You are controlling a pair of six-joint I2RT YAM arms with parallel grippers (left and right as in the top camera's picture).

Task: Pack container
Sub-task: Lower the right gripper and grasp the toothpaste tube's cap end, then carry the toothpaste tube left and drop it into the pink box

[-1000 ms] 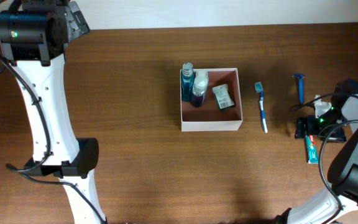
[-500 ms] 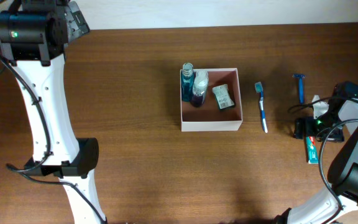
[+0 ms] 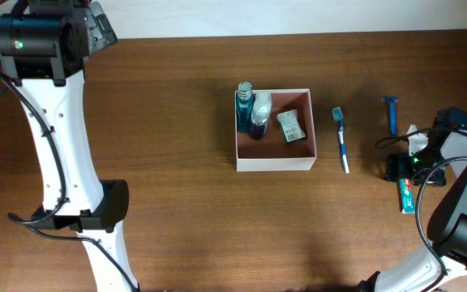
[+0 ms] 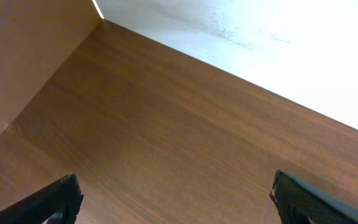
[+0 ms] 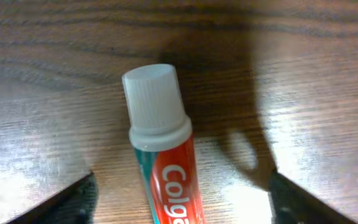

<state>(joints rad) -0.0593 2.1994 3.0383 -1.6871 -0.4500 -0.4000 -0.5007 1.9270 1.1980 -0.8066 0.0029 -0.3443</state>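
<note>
The container (image 3: pixel 275 162), a square white-walled box with a pinkish-brown inside, stands at mid table. It holds two blue bottles (image 3: pixel 252 111) and a small grey packet (image 3: pixel 291 126). A red and teal toothpaste tube (image 5: pixel 166 168) with a white cap lies at the right edge of the table (image 3: pixel 408 195). My right gripper (image 5: pixel 182 199) is open down around it, one finger on each side of the tube. My left gripper (image 4: pixel 176 199) is open and empty over bare wood, up at the far left corner.
A blue toothbrush (image 3: pixel 341 139) lies right of the container. A blue razor (image 3: pixel 392 111) lies further right, near the back. The left arm's white links (image 3: pixel 55 146) stretch down the left side of the table.
My right gripper has shifted slightly down around the toothpaste tube. The left arm and the other things have not moved.
</note>
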